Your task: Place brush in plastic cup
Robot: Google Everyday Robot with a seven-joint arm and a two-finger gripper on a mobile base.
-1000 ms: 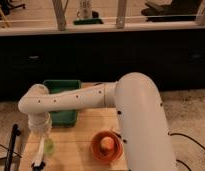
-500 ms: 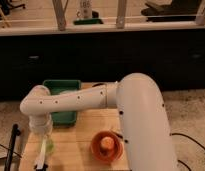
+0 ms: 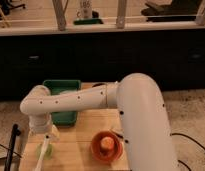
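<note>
Where the white arm (image 3: 81, 99) bends down: the end effector (image 3: 46, 136) hangs low over the worktop (image 3: 78, 132), well to the left of the orange bowl (image 3: 95, 151).
End effector state: cannot tell whether it is apart, together or clamped on anything (it shows only as a pale blur just above the cup).
Plastic cup (image 3: 47, 148): pale green, on the worktop left of the orange bowl, straight beneath the end effector.
Brush (image 3: 40, 159): a whitish handle slanting down and to the left from the cup, on the side away from the orange bowl; its upper end reaches above the cup, and whether it sits inside cannot be told.
Orange bowl: near the front of the worktop, with a small orange thing (image 3: 107, 144) inside.
Green tray (image 3: 61, 83): behind the orange bowl and to its left, partly covered by the arm.
Black pole (image 3: 14, 145): far left of the orange bowl, off the worktop's edge.
</note>
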